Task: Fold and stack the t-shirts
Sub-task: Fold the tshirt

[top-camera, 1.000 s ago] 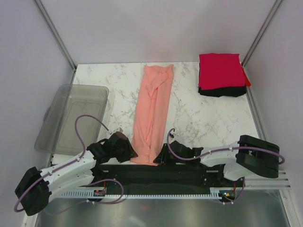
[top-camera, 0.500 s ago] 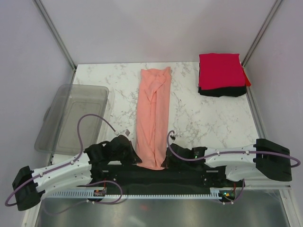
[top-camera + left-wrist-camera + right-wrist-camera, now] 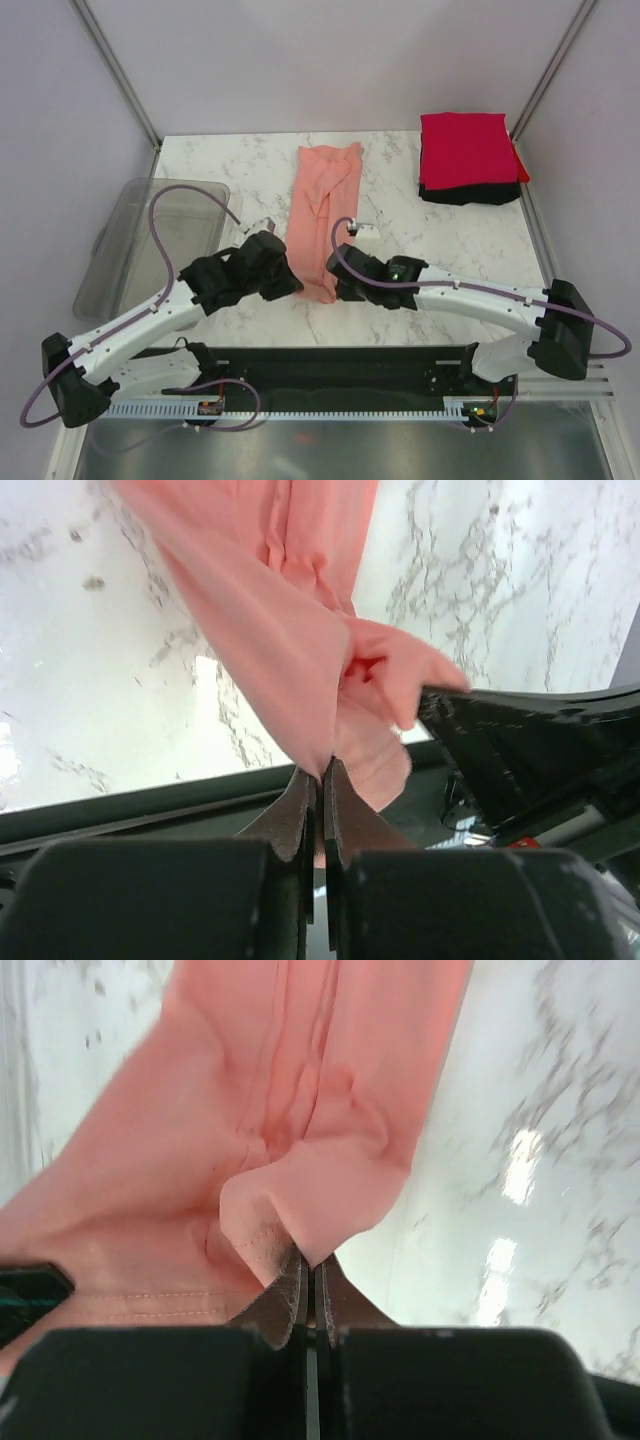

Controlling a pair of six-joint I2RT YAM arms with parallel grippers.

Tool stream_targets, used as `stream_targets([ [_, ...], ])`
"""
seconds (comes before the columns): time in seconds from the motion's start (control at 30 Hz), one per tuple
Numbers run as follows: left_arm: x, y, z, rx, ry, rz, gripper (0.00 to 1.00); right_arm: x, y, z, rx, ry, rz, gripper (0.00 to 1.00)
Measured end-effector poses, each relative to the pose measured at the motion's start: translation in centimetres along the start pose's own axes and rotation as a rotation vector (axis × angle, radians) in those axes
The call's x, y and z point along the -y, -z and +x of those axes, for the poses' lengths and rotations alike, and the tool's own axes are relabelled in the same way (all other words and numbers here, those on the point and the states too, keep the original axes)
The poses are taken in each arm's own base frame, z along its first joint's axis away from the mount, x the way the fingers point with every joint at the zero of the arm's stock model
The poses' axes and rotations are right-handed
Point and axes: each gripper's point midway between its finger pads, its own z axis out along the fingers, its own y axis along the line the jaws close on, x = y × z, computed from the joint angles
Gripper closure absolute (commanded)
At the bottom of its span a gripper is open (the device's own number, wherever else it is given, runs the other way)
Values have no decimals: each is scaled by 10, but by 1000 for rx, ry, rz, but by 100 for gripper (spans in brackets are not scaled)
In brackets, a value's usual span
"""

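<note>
both tools are clamped fully closed on the near end of the long, narrow salmon-pink cloth t-shirt (image 3: pixel 325 195). the left gripper (image 3: pixel 320 778) pinches its left corner and the right gripper (image 3: pixel 308 1265) its right corner, so that end is lifted off the white marbled table (image 3: pixel 430 260). the rest of the shirt lies flat, running to the far edge.

this looks like the half-fold. carry the two corners forward together at the same height and the same spacing, so the hem stays straight and taut. lay it down square on the far end before you let go. if one side leads, the fold will likely skew.

the finished stack of folded bright red and black t-shirts (image 3: pixel 468 160) sits at the far right corner, well apart from this work. the grey see-through plastic tub (image 3: pixel 150 250) is at the left.

in the top view the grippers cover only the pinched corners of the lifted hem. you cannot tell whether each pinch has caught every layer, nor how many shirts the stack holds.
</note>
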Motion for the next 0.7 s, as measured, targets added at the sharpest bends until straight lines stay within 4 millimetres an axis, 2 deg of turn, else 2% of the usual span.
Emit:
stream_targets([
  [0.13, -2, -11, -44, 57, 22, -61, 98, 5, -7, -60, 64, 41, 59, 100],
  [0.23, -9, -21, -75, 80, 37, -105, 98, 13, -16, -96, 92, 55, 104, 100],
  [0.37, -4, -38, -112, 83, 26, -127, 98, 16, -34, -136, 109, 106, 142, 100],
  [0.5, -2, -65, -139, 67, 9, -143, 98, 27, -56, -159, 93, 144, 178, 100],
  [0.7, -19, -114, -154, -19, 3, -183, 98, 46, -92, -170, 27, 187, 210, 100],
])
